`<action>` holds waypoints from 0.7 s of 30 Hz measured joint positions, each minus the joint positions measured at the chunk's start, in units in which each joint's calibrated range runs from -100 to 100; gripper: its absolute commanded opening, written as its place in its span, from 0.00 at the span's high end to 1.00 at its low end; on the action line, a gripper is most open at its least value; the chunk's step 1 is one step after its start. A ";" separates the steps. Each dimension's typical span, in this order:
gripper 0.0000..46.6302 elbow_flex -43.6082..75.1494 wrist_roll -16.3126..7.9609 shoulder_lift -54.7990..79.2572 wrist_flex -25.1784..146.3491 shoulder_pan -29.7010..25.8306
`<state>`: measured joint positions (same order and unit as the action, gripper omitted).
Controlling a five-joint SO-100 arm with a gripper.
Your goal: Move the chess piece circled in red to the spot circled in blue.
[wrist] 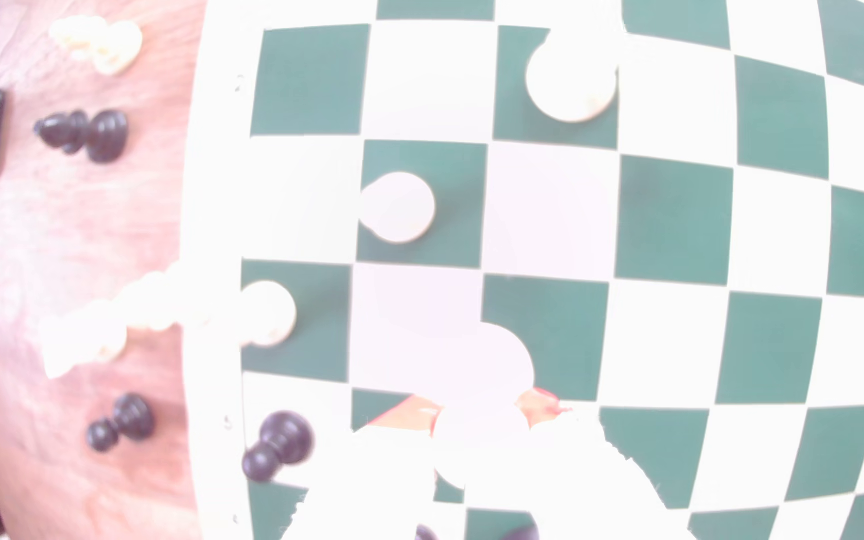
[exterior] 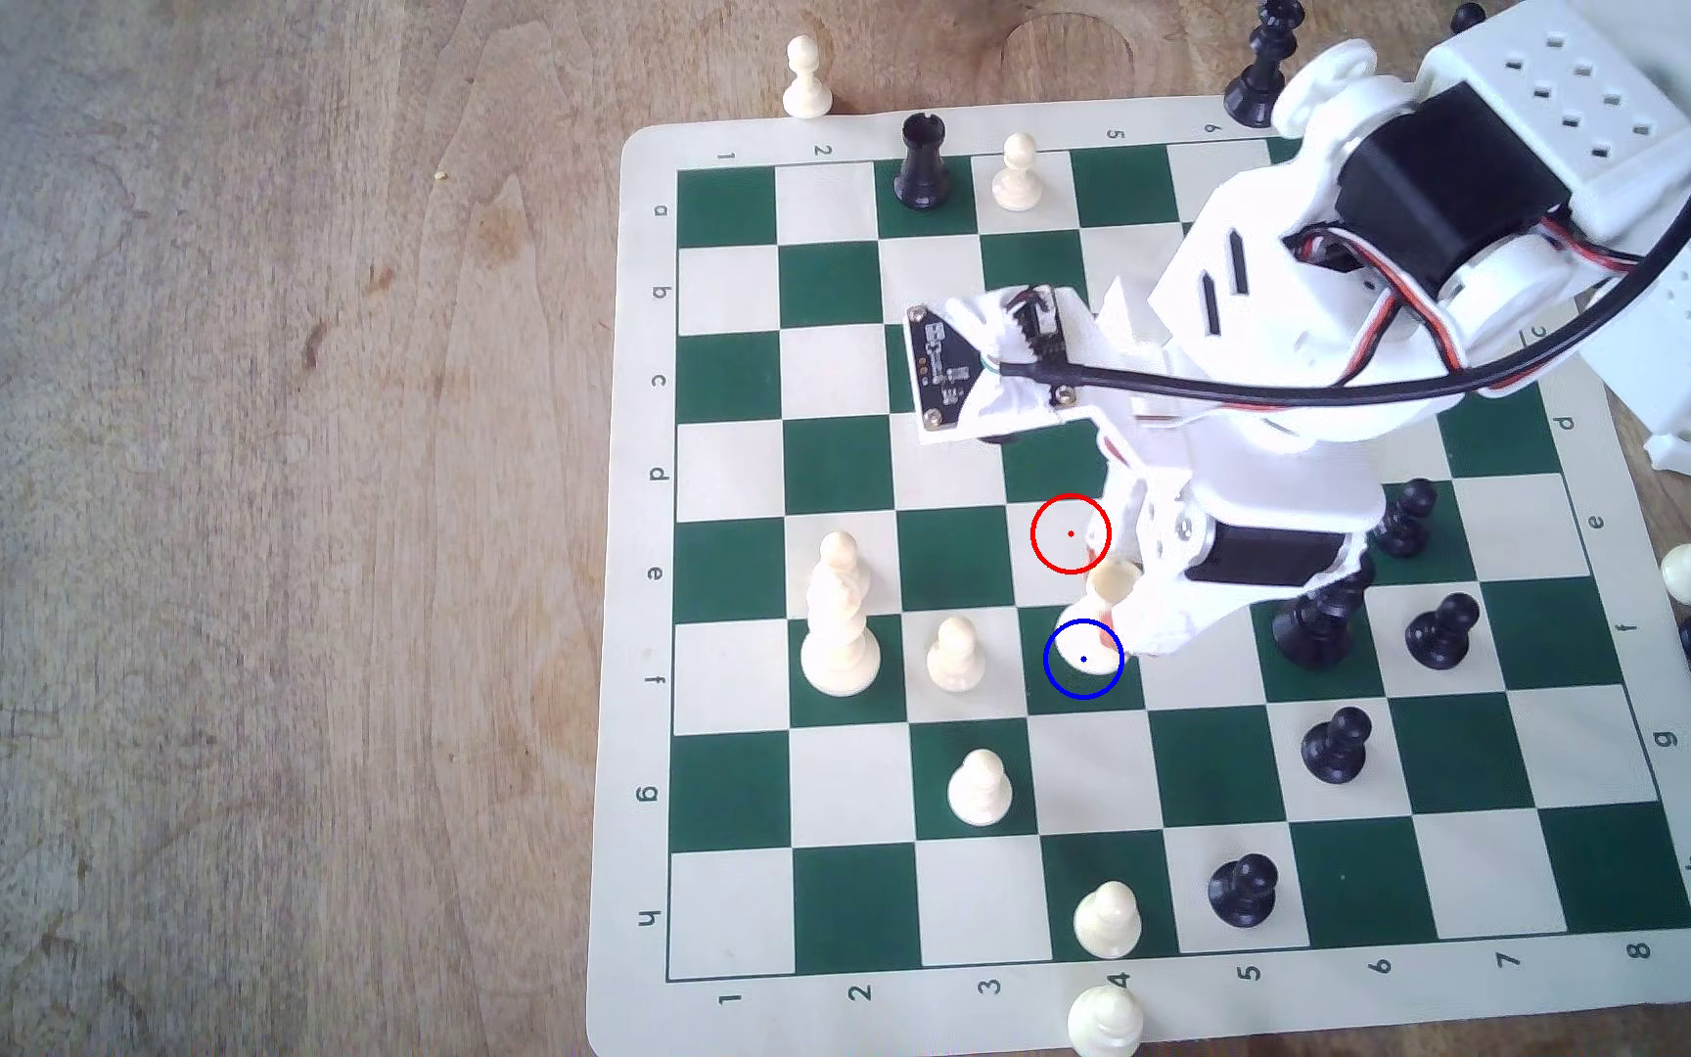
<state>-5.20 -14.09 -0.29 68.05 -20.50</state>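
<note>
Chess piece: cream-white rook, notched hollow top showing, base lying within the blue ring of the spot, a dark green square in row f, column 4; whether the base rests on the board or hangs just above it cannot be told. Fingers: white, clasped on the rook from about 3 o'clock, orange-red pads beside the piece. Red ring: on the cream square at 12 o'clock of the spot, now bare. Neighbours: cream pawn at 9 o'clock, one square off; cream pawn at 7 o'clock; taller black piece at 3 o'clock, close under the arm. Risk, judged: opening too early or off-centre could tip the rook, being narrow-waisted; on retreat the wide wrist could sweep the black pawns. Legible marks: board border letters a to h and numerals 1 to 8; no brand readable. Support: wooden counter.
</note>
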 measured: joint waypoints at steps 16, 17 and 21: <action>1.00 -7.32 0.34 6.70 -6.85 1.11; 1.00 -7.32 0.34 6.70 -7.25 1.47; 1.00 -7.32 0.34 6.70 -7.65 1.84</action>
<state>-12.52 -13.75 6.41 60.40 -18.66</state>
